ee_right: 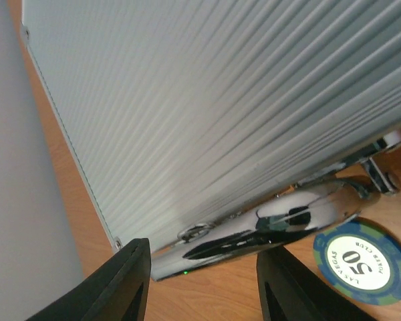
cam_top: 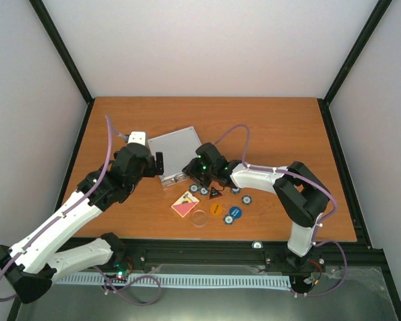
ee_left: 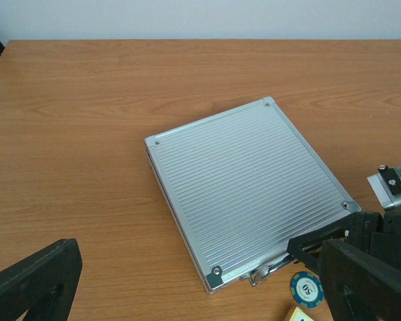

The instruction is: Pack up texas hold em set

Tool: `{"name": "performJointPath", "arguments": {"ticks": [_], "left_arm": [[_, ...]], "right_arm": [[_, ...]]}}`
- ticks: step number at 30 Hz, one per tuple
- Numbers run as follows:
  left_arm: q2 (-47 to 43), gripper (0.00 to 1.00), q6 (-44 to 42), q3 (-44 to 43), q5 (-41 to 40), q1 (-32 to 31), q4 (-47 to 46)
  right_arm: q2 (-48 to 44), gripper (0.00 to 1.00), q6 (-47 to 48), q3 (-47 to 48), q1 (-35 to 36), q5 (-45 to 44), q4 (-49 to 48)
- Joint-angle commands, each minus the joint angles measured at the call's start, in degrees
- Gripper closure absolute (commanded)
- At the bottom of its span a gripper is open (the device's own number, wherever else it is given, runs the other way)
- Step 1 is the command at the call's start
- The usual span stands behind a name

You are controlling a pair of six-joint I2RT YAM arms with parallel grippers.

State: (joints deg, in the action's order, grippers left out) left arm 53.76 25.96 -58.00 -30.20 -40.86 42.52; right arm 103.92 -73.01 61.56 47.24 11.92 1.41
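Silver case (ee_left: 247, 194) lies shut, with chips (cam_top: 245, 198) loose beside it.

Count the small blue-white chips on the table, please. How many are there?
5 blue-white chips: two lie at the front edge of the case, beside the right gripper, two lie further right, near that arm, and one lies by the blue disc. The gripper may hide others.

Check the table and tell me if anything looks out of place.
Yes. The silver case is shut and sits askew, while the set's pieces lie loose on the table in front of it: chips, pink card deck, clear disc, orange disc, blue disc, triangle.
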Motion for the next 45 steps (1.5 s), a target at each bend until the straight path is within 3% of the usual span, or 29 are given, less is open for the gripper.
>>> {"name": "performJointPath", "arguments": {"ticks": [1,6,11,15,18,22,32,45], "left_arm": [[-0.74,0.00,0.06,-0.05,0.56,0.17,0.70],[-0.71,0.00,0.10,0.16,1.15,0.17,0.55],[-1.06,0.00,0.37,0.56,1.86,0.17,0.29],[-1.31,0.00,0.24,0.68,2.10,0.17,0.66],[-1.87,0.00,0.28,0.89,2.15,0.17,0.92],[-2.36,0.00,0.08,1.21,2.35,0.21,1.16],[-4.36,0.00,-1.40,2.96,4.31,0.18,0.80],[-5.74,0.00,0.67,9.99,10.13,0.17,-4.74]], "right_arm": [[-0.38,0.55,-2.06,-0.04,0.22,-3.75,-2.34],[1.24,0.55,-2.85,0.25,0.19,-4.07,-2.31],[2.61,0.65,-4.51,0.11,0.22,-4.60,-3.52],[3.37,0.79,-5.29,0.51,0.22,-5.32,-3.39],[3.36,0.83,-5.59,0.38,0.23,-5.44,-3.25],[2.11,0.96,-5.77,-0.17,0.22,-5.53,-3.22],[-5.21,0.97,-2.99,0.17,0.22,-8.43,-0.88],[-6.61,0.97,1.29,6.17,0.22,-8.00,1.39]]}}
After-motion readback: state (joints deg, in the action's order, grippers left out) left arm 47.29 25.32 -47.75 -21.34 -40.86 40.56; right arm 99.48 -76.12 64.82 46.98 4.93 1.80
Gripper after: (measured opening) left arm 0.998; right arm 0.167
